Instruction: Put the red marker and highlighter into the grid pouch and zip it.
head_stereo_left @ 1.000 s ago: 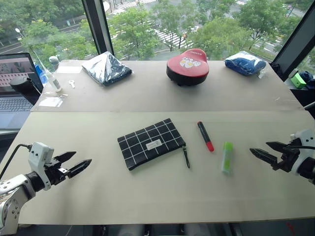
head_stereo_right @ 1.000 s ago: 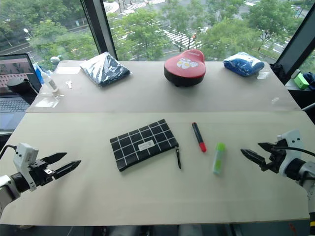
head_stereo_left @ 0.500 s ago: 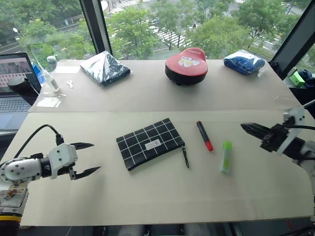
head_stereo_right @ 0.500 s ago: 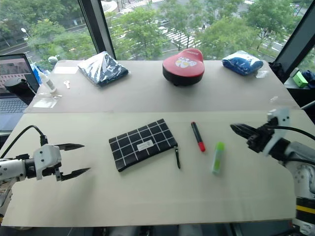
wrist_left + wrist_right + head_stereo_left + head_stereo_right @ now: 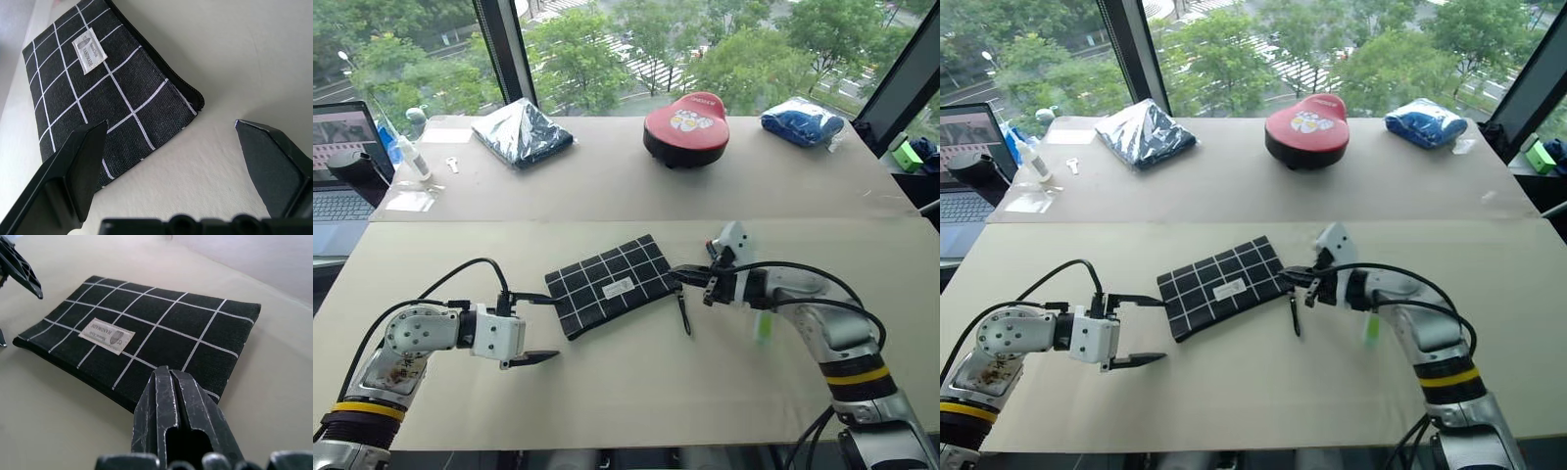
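Observation:
The grid pouch (image 5: 612, 283) lies flat in the middle of the near table, label up, with its dark pull strap (image 5: 684, 315) trailing off its right end. My right gripper (image 5: 678, 276) is shut, its tips at the pouch's right edge by the zipper end, with nothing seen between the fingers (image 5: 168, 382). My left gripper (image 5: 540, 328) is open at the pouch's near left corner, which lies just ahead of the gap (image 5: 170, 125). The highlighter (image 5: 764, 324) peeks out green under my right forearm. The red marker is hidden behind my right hand.
On the far table stand a red flower-print case (image 5: 686, 127), a dark wrapped bundle (image 5: 524, 135) and a blue bundle (image 5: 801, 122). A laptop (image 5: 340, 166) and a small bottle (image 5: 411, 147) sit at the far left.
My right arm swung left across the marker and highlighter to the pouch's right edge and shut its fingers. My left gripper moved right to the pouch's left corner, rolled over and stayed open.

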`<state>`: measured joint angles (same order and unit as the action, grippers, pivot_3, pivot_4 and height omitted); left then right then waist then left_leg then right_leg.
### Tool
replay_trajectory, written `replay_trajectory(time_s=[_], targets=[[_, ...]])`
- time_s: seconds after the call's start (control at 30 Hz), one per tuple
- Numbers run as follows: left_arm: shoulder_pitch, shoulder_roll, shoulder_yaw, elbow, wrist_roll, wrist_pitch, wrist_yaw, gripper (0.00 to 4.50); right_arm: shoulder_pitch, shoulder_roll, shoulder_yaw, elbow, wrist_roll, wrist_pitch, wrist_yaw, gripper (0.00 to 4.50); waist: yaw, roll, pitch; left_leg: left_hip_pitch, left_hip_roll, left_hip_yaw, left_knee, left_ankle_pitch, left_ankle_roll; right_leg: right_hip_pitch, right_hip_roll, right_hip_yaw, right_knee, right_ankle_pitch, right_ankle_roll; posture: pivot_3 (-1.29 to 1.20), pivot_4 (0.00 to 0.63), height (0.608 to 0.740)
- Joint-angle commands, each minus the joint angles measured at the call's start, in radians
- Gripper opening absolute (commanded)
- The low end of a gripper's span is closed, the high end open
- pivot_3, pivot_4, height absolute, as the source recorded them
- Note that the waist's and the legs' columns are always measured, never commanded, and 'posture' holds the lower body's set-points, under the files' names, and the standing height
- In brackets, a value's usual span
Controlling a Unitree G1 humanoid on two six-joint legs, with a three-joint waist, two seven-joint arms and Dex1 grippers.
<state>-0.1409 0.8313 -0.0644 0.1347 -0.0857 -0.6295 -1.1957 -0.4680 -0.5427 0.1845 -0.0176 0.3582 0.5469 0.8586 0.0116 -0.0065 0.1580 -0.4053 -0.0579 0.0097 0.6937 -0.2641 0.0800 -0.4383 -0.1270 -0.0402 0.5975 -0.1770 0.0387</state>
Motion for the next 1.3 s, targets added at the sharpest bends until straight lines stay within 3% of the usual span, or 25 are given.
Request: replay_trajectory(time_s=[0.03, 0.3, 0.97, 1.3], targets=[[-0.01, 0.003, -0.027, 0.033, 0.035, -0.044, 0.018, 4.5, -0.031, 0.013, 0.04, 0.015, -0.055, -0.063, 0.026, 0.02, 0.0, 0.0, 0.0, 0.001, 0.0, 0.0, 0.0, 0.0, 0.0, 0.0, 0.0, 0.0, 0.0, 0.0, 0.0, 0.0, 0.15, 0.74], [-0.041, -0.023, -0.055, 0.072, 0.092, -0.104, 0.098, 4.5, -0.059, 0.011, 0.092, 0.088, -0.179, -0.14, 0.03, 0.02, 0.004, 0.0, 0.0, 0.004, -0.001, 0.0, 0.001, 0.0, 0.0, 0.002, 0.001, 0.0, 0.002, 0.0, 0.0, 0.0, 0.15, 0.74], [-0.153, -0.102, -0.13, 0.236, 0.299, -0.277, 0.373, 4.5, -0.043, 0.029, 0.072, 0.053, -0.166, -0.107, 0.046, 0.02, 0.008, 0.0, 0.0, 0.008, 0.0, 0.0, 0.002, 0.0, 0.001, 0.003, 0.001, 0.0, 0.013, 0.0, 0.0, 0.0, 0.15, 0.74], [-0.259, -0.111, -0.157, 0.44, 0.334, -0.502, 0.497, 4.5, -0.035, 0.031, 0.045, 0.023, -0.146, -0.083, 0.065, 0.02, 0.006, 0.0, 0.0, 0.008, 0.0, 0.0, 0.002, 0.0, 0.001, 0.003, 0.001, 0.0, 0.013, 0.0, 0.0, 0.0, 0.15, 0.74]])
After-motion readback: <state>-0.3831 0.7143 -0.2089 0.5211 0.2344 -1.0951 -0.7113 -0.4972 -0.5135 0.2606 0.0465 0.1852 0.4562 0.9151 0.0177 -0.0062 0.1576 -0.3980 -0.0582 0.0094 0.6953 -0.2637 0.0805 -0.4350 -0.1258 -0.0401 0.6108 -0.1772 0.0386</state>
